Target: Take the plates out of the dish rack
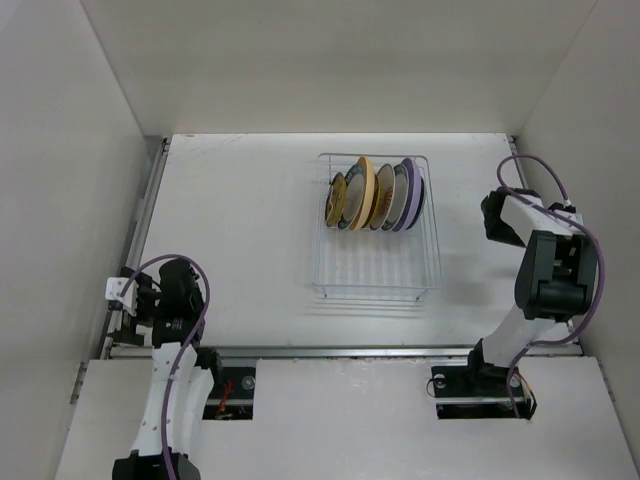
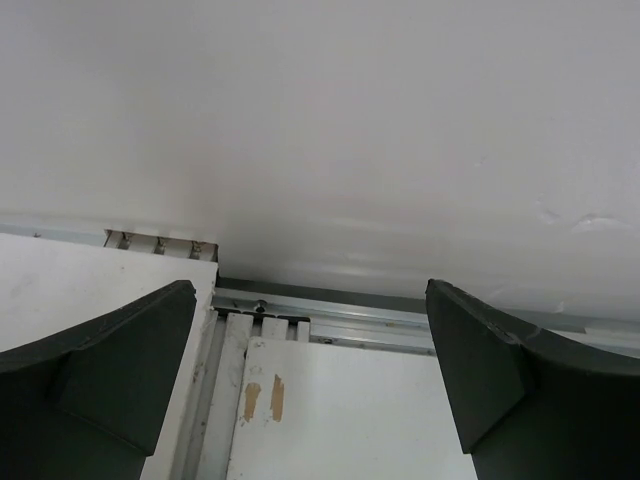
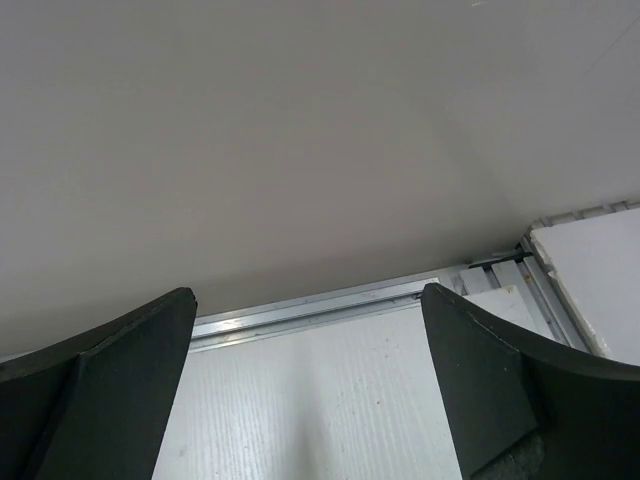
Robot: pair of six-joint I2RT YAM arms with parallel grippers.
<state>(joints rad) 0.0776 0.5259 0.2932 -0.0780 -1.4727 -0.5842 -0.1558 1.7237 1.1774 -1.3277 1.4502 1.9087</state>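
The dish rack [image 1: 377,268], a white wire basket, stands on the table right of centre. Several plates stand upright in its far slots: a small brown-and-yellow one [image 1: 337,201] at the left, a large pale yellow one [image 1: 362,192], a white one [image 1: 384,197] and a large lavender one [image 1: 408,195] at the right. My left gripper [image 1: 133,297] is folded back at the table's near left edge, far from the rack; its wrist view shows it [image 2: 310,300] open and empty. My right gripper [image 1: 493,217] hangs to the right of the rack, apart from it, and is open and empty [image 3: 308,305].
White walls close the table at the back and both sides. An aluminium rail [image 1: 340,351] runs along the near edge. The left wrist view shows a rail [image 2: 340,310] and wall; the right wrist view shows bare table, a rail [image 3: 320,308] and wall.
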